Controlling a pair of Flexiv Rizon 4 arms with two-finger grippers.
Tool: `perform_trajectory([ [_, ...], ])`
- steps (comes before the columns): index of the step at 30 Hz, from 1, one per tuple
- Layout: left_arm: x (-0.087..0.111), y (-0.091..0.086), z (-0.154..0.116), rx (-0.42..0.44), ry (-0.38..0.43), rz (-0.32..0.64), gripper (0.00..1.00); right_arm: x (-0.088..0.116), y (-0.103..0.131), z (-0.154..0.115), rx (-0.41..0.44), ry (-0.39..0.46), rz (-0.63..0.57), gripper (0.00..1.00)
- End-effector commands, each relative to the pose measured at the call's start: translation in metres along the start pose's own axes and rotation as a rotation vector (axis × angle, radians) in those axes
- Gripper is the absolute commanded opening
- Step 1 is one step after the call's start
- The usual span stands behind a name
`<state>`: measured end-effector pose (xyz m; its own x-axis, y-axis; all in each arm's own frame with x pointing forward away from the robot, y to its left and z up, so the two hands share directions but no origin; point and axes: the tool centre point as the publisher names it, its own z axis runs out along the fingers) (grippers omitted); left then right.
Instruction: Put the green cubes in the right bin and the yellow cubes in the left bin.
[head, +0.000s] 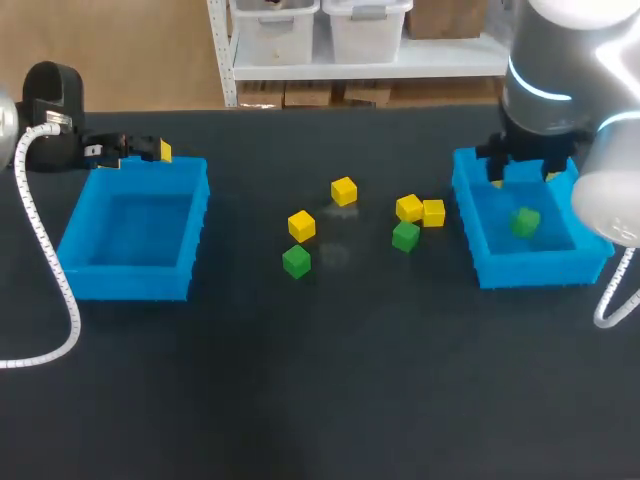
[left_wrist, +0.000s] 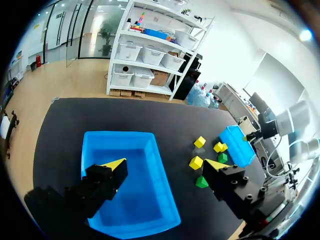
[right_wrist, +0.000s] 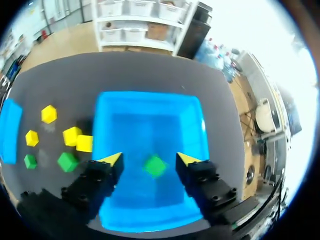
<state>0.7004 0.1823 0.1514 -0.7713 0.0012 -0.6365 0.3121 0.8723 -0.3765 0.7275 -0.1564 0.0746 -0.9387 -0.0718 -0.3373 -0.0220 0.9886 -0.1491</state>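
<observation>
One green cube (head: 524, 222) is inside the right bin (head: 540, 268), directly under the right claw (right_wrist: 150, 159). That claw is wide open, with its fingers apart from the cube on both sides and gripping nothing. I can't tell whether the cube rests on the bin floor. Two more greens are on the table (head: 330, 380) between the bins: the right green cube (head: 406, 236) near the right bin, and the left green cube (head: 296, 261) nearer and further left. The rightmost yellow cube (head: 433, 212) touches the second yellow cube (head: 409, 208), which sits just far of the right green cube. The left yellow cube (head: 301, 225) is just far of the left green cube. The far yellow cube (head: 344, 190) is on its own, farthest back. The left bin (head: 125, 282) is at the table's left. The left claw (left_wrist: 166, 164) hangs over its far edge, spread wide, with nothing in it.
</observation>
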Motion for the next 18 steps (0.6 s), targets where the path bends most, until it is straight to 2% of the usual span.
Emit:
perform_trajectory([
  [1,0.001,0.002,0.0,0.009,-0.005,0.002,1.0,0.0,0.021,-0.016,-0.044,-0.049,-0.087,1.0],
  [5,0.001,0.002,0.0,0.009,-0.005,0.002,1.0,-0.006,0.058,-0.032,-0.102,-0.076,-0.241,1.0],
  [9,0.001,0.002,0.0,0.009,-0.005,0.002,1.0,-0.008,0.093,-0.04,-0.143,-0.076,-0.325,1.0],
  [13,0.001,0.002,0.0,0.009,-0.005,0.002,1.0,-0.002,0.123,-0.037,-0.163,-0.058,-0.4,1.0],
  [18,0.001,0.002,0.0,0.009,-0.005,0.002,1.0,0.011,0.149,-0.031,-0.193,-0.038,-0.493,1.0],
])
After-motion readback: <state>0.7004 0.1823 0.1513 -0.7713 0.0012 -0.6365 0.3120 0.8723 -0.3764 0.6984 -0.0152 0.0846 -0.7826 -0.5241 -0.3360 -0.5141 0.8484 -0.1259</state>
